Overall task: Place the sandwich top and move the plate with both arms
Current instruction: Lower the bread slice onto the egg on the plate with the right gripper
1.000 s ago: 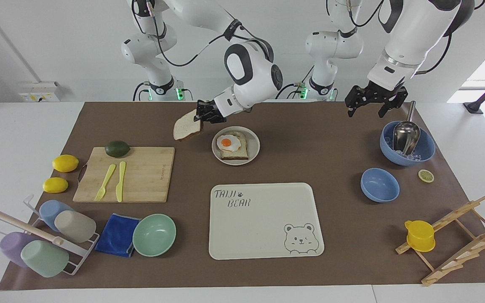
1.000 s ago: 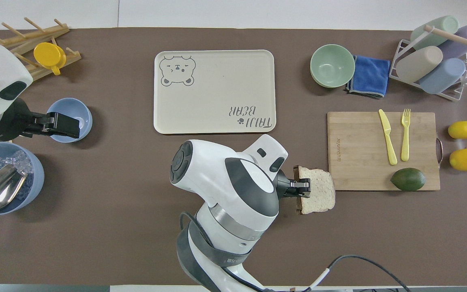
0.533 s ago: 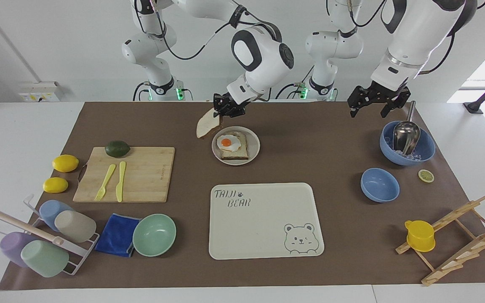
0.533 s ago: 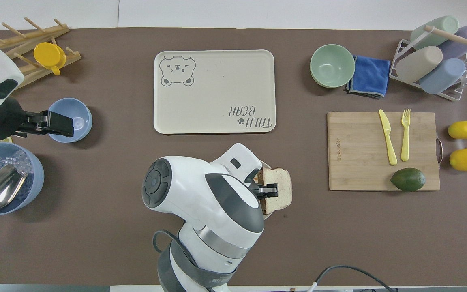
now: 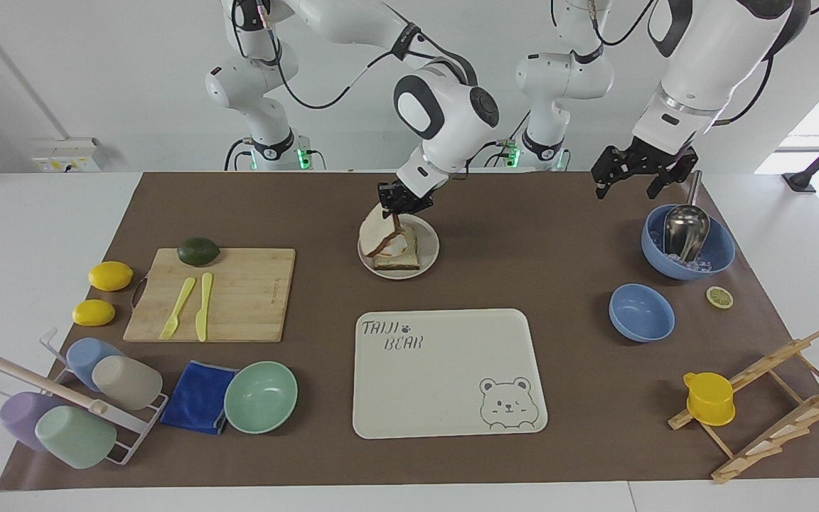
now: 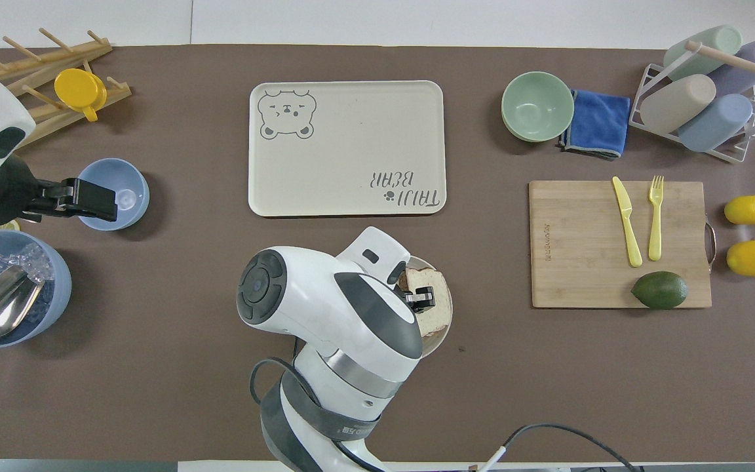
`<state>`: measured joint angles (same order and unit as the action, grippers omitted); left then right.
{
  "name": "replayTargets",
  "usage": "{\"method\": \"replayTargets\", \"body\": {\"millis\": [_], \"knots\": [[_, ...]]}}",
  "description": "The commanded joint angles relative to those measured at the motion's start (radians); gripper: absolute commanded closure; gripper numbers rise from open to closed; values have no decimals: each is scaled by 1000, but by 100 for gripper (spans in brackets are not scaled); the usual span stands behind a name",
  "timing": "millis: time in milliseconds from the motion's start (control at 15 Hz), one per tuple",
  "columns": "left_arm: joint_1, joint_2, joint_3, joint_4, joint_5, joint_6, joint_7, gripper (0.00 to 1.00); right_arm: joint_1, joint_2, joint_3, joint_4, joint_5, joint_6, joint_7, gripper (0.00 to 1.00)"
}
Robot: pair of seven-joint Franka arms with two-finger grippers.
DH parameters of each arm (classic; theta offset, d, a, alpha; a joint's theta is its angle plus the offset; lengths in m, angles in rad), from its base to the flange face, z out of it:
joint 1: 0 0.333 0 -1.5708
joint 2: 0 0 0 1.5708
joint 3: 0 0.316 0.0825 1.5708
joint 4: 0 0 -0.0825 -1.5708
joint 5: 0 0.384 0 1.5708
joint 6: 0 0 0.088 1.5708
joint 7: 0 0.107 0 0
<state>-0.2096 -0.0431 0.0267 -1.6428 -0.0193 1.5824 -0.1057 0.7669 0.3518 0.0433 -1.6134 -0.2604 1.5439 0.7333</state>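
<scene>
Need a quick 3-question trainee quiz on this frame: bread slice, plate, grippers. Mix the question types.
1. True or false: the bread slice lies flat on the cutting board.
2. Which gripper holds the slice? A) left gripper B) right gripper
3. Fill in: the held slice hangs tilted over the ___ carrying the egg toast.

Key:
1. False; it is held tilted in the air.
2. B; the left gripper is open above the small blue bowl.
3. plate

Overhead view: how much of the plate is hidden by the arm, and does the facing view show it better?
Overhead view: the right arm's wrist covers most of the plate. Facing view: nearly the whole plate shows, the tilted sandwich top over it.
</scene>
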Motion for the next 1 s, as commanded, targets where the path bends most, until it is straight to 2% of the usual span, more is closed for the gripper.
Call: {"method": "replayTargets", "body": {"millis": [0, 667, 733, 867, 933], "knots": [[10, -27, -5, -34, -7, 22, -3, 0, -12, -16, 4, -54, 36, 70, -6, 100], [12, -27, -4, -34, -7, 24, 0, 0, -27, -22, 4, -106, 136, 191, -8, 100], [12, -27, -4, -35, -7, 24, 0, 0, -29, -24, 4, -114, 159, 205, -6, 93], [12, -27, -4, -35, -7, 24, 0, 0, -29, -25, 4, -126, 167, 231, -6, 53], [12, -27, -4, -35, -7, 24, 0, 0, -31, -25, 4, -131, 168, 243, -6, 41]]}}
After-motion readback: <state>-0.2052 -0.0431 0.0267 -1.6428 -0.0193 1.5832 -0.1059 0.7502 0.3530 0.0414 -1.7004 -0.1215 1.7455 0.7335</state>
